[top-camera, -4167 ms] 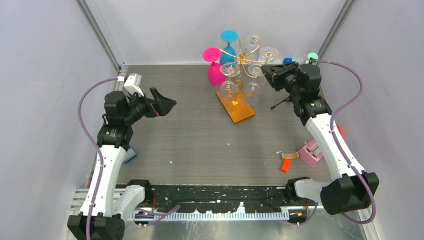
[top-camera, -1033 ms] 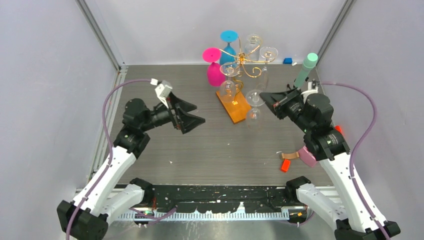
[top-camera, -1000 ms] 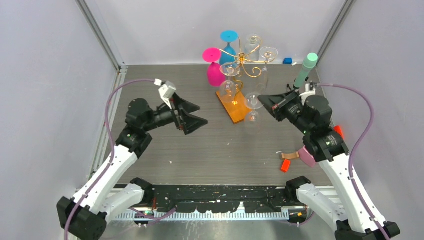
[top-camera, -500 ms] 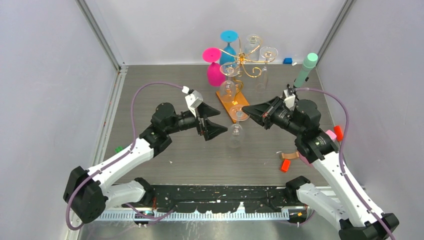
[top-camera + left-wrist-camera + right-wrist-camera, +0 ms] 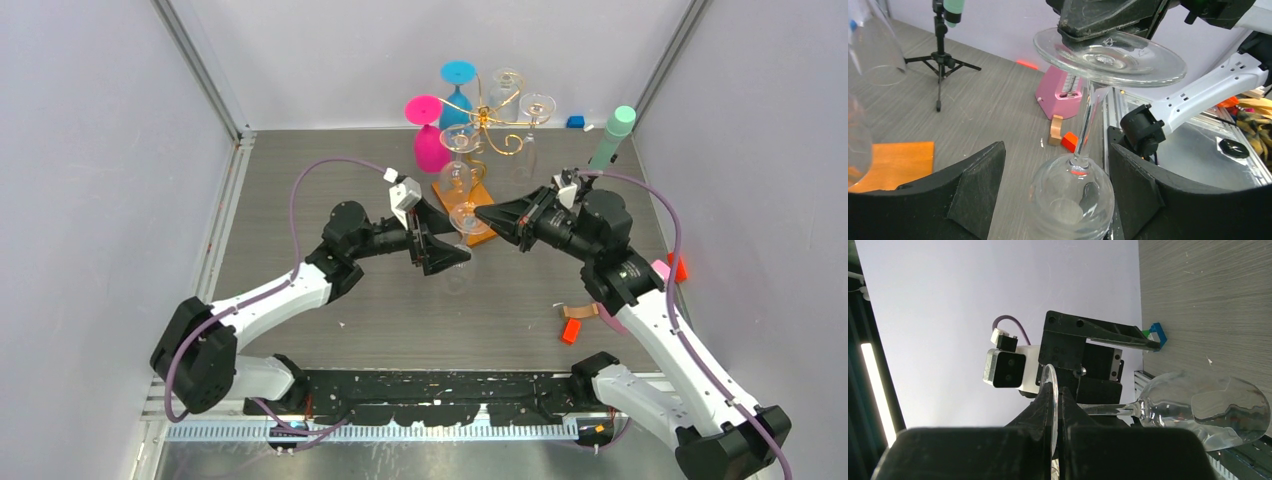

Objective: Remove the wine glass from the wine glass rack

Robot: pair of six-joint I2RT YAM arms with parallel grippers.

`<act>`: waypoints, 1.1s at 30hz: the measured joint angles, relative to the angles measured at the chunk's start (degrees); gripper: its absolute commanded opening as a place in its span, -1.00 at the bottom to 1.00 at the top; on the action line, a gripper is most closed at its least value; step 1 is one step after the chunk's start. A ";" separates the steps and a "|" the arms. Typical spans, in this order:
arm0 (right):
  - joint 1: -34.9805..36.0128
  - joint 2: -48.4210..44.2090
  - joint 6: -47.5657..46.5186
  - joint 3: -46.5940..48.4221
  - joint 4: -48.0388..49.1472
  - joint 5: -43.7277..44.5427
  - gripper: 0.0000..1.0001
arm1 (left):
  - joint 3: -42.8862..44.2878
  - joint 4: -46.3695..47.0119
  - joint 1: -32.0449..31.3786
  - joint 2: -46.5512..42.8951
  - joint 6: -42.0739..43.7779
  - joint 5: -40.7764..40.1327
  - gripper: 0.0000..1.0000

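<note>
A clear wine glass (image 5: 466, 220) hangs bowl-down over the table, clear of the gold wire rack (image 5: 487, 115) on its orange wooden base (image 5: 483, 233). My right gripper (image 5: 482, 214) is shut on the edge of the glass's round foot (image 5: 1110, 50); the right wrist view shows the foot pinched edge-on between the fingers (image 5: 1054, 390). My left gripper (image 5: 1063, 200) is open, with its two black fingers (image 5: 975, 190) on either side of the bowl (image 5: 1070, 205), apart from it. The bowl also shows in the right wrist view (image 5: 1208, 407).
A pink glass (image 5: 430, 140), a blue glass (image 5: 458, 80) and several clear ones still hang on the rack. A black tripod with a mint-green cylinder (image 5: 612, 135) stands at the back right. A pink object (image 5: 1060, 92), a red block (image 5: 1070, 141) and an orange block (image 5: 571, 331) lie at the right.
My right gripper has carried the clear glass off the rack and toward the table's middle. My left arm has swung right, and its open fingers now flank the bowl.
</note>
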 measured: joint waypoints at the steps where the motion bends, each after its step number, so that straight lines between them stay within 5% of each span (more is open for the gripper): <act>1: 0.09 0.28 0.33 0.00 0.52 -0.11 -0.99 | 0.00 0.83 -0.07 0.57 -0.74 0.35 0.48; 14: 1.18 2.16 2.32 -0.87 5.40 -0.90 -0.99 | 0.81 6.60 -0.48 2.10 -8.26 -0.04 -0.14; 21: 1.44 3.32 2.75 -1.29 6.84 -0.31 -0.98 | 1.81 6.60 -0.70 3.26 -9.09 0.63 -1.00; 25: 1.33 3.32 4.26 -1.31 6.34 0.24 0.00 | 1.88 7.08 -0.72 3.17 -7.39 1.70 -1.00; 27: 1.62 3.28 3.50 -1.36 6.45 0.28 0.34 | 1.88 6.27 -0.76 2.95 -7.74 0.28 -1.00; 33: 2.08 -0.24 -0.63 -3.30 7.10 3.10 0.62 | 0.57 0.63 -0.76 -3.19 -6.86 -7.74 -1.00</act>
